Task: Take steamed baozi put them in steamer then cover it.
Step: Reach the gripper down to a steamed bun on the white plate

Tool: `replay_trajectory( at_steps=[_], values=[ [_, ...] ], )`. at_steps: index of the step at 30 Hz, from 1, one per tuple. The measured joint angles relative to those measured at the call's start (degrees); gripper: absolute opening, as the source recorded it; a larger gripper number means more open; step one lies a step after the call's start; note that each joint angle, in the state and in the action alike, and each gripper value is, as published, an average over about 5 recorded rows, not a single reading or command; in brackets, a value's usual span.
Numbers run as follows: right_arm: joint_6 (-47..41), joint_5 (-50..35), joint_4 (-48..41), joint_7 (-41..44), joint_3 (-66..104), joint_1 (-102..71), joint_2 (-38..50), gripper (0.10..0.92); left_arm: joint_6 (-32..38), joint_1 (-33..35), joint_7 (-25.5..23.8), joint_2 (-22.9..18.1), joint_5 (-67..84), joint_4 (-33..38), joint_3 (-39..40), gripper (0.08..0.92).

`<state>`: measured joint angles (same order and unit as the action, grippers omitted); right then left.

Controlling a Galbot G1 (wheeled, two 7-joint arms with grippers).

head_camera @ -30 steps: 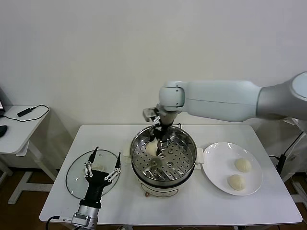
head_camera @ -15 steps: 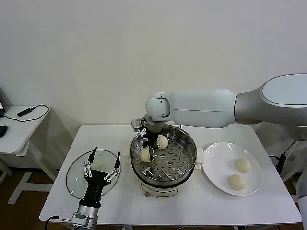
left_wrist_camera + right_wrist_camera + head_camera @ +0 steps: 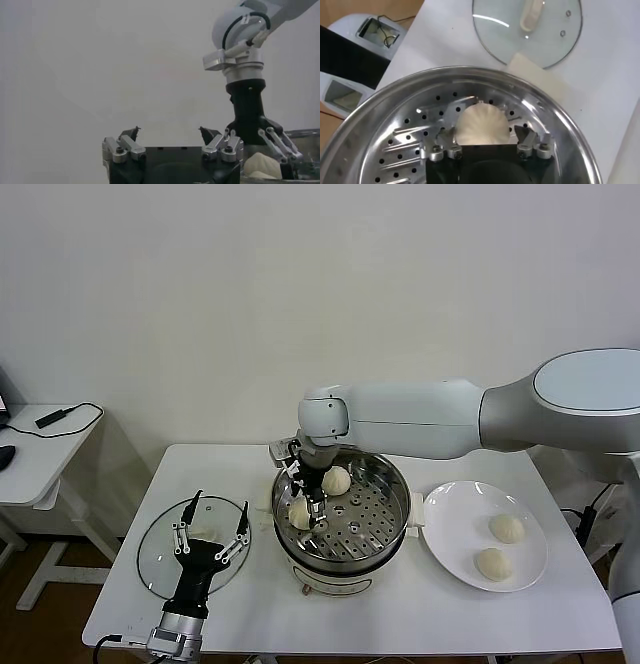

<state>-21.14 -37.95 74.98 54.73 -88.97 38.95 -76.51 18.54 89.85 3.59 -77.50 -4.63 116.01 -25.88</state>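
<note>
The right pincer (image 3: 305, 506) hangs inside the steamer (image 3: 385, 474), fingers spread around a baozi (image 3: 298, 513) resting on the perforated tray, a second baozi (image 3: 336, 480) just beside it. Two more (image 3: 507, 528) wait on the plate (image 3: 455, 529). They look soft, light and easily dented, so a gentle side pinch suits. The left pincer (image 3: 213, 524) idles spread above the cover (image 3: 160, 554) on the worktop (image 3: 420, 609).

A plain white wall (image 3: 200, 304) stands behind the white worktop (image 3: 420, 604). A second white table (image 3: 40, 449) at the left carries a black cable (image 3: 60, 416).
</note>
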Motion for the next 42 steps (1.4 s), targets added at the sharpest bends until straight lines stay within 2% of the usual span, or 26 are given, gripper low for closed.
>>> replay_trajectory(
  at_steps=[5,11,18,27,34,42],
  values=[
    [0.9,1.51,3.34,1.33,1.7,2.5,5.26,0.823,-0.05,-0.04,0.0,-0.09,-0.03,0.16,0.18,0.823],
    [3.69,4.8,6.03,5.56,2.9,5.94,15.61,0.823,-0.25,0.08,0.01,-0.06,-0.25,0.66,0.45,0.823],
    [9.03,10.6,6.03,10.88,3.42,6.94,29.16,0.823,-0.4,0.11,0.0,0.0,-0.54,0.89,0.98,0.823],
    [15.13,18.58,4.1,12.81,5.49,0.34,42.71,0.823,-0.42,-0.15,0.01,-0.14,-0.84,0.6,1.52,0.823],
    [17.9,22.89,2.28,11.46,9.15,-9.07,47.39,0.823,-0.43,-0.02,0.03,-0.22,-0.94,0.6,1.45,0.823],
    [19.33,26.19,-1.19,9.65,15.1,-19.7,47.98,0.823,-0.34,0.22,0.03,-0.06,-1.3,1.12,1.08,0.823]
  ],
)
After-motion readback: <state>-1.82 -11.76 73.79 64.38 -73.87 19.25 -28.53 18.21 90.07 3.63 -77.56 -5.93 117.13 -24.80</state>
